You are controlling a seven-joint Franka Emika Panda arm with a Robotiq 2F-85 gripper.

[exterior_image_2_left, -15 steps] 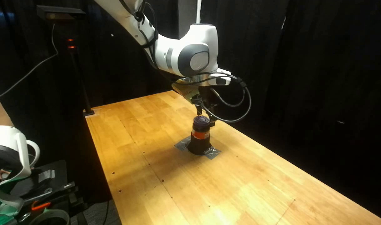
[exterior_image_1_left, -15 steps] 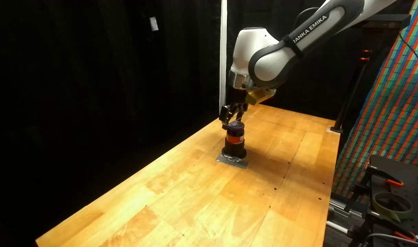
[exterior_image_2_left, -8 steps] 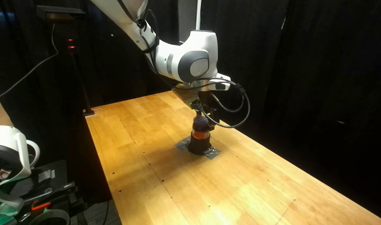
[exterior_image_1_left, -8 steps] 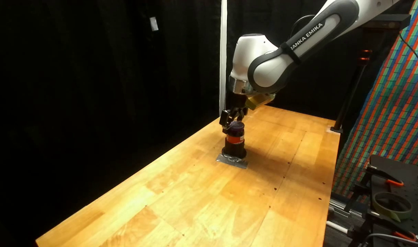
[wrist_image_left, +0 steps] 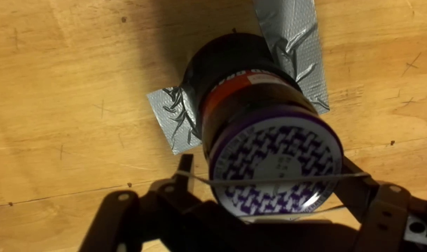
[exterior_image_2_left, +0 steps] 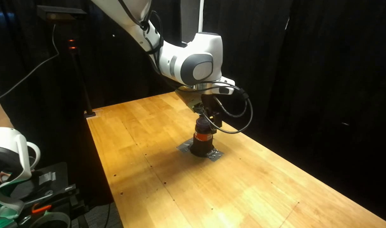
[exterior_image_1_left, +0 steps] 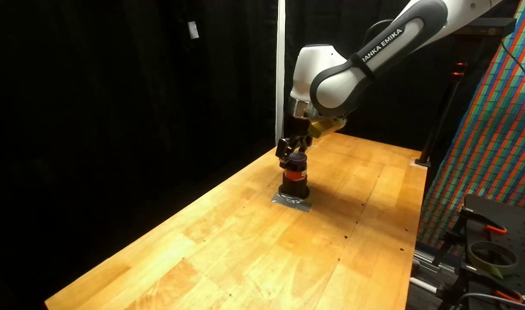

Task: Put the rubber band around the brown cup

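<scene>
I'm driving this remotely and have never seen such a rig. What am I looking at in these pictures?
The white and grey machine is a robot arm; the black part at its end is its claw. Two pictures come from cameras standing outside the robot; the third comes from its wrist, looking down past the fingers. On the wooden table the brown cup stands upright, with an orange stripe and silver tape at its foot. The claw is open, and the rubber band is stretched between its fingers; in the wrist view it crosses over the cup's lid. Whether it touches there, I can't tell.
</scene>
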